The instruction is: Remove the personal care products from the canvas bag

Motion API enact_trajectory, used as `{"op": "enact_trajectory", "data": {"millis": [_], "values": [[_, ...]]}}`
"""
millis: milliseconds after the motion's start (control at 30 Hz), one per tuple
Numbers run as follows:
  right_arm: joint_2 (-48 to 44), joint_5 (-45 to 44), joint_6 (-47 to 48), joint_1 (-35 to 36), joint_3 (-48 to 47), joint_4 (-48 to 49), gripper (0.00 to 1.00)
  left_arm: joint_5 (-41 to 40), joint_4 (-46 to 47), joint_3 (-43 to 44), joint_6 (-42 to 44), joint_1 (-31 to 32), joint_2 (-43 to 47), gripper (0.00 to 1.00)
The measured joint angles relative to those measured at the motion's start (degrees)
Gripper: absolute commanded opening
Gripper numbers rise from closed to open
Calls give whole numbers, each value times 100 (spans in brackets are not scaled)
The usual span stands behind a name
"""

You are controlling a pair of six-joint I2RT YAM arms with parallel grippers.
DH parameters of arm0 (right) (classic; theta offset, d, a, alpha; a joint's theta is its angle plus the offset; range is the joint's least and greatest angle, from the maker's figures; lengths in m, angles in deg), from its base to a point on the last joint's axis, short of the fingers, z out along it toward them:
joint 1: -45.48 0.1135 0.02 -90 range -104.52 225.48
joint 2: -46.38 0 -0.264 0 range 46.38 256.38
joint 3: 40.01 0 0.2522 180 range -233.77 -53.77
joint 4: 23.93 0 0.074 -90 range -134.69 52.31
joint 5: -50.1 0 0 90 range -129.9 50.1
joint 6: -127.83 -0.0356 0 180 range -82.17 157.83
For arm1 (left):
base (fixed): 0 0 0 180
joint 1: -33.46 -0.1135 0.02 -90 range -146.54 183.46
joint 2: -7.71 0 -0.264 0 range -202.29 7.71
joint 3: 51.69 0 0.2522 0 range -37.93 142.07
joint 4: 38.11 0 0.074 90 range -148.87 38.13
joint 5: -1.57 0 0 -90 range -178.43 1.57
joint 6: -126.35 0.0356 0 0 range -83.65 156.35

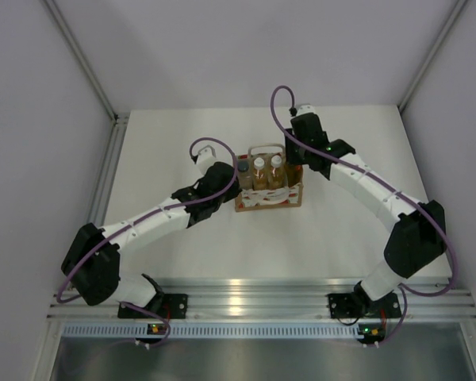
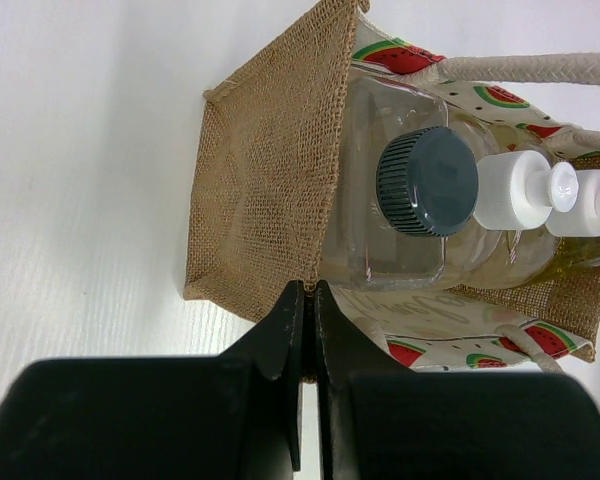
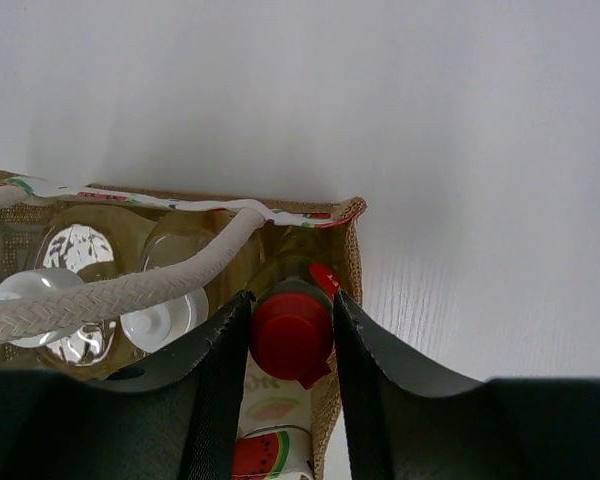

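Two fingers of the right hand [image 3: 292, 300] stand against either side of the red cap [image 3: 292, 338], still closing on it. The yellow bottle [image 3: 276, 398] stands upright beneath them, at the right end of the canvas bag [image 3: 350, 250]. Just beside the left finger a white loop handle [image 3: 130, 290] crosses the bag's mouth, and past it sit the two amber bottles [image 3: 160, 318] with their white caps.

At the bag's other end the left hand [image 2: 308, 300] has its fingers pressed together, apparently pinching the burlap rim next to the clear bottle [image 2: 380, 240] with the dark grey cap [image 2: 427, 182]. All four bottles are inside, and the bag stands near the middle of the desk [image 1: 182, 254].

The step in hand looks like drawing the yellow bottle out. It should go best as a straight vertical lift, keeping the grip low on the cap so it does not slip off the rounded top. The rope handle lies close enough to catch a finger. The left hand's pinch should hold firm so the light bag does not rise with the bottle.
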Motion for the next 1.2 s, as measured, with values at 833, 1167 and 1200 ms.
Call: {"op": "enact_trajectory", "data": {"millis": [833,1167,1200], "values": [[13,-280,-92,153,-181,-315,0,2,0,0,-7,0,0,0],[63,-267,-48,190,-999,-1032,0,13,13,-9,-15,0,0,0],[63,-267,-44,190,-1086,-1097,0,15,13,-9,-15,0,0,0]]}}
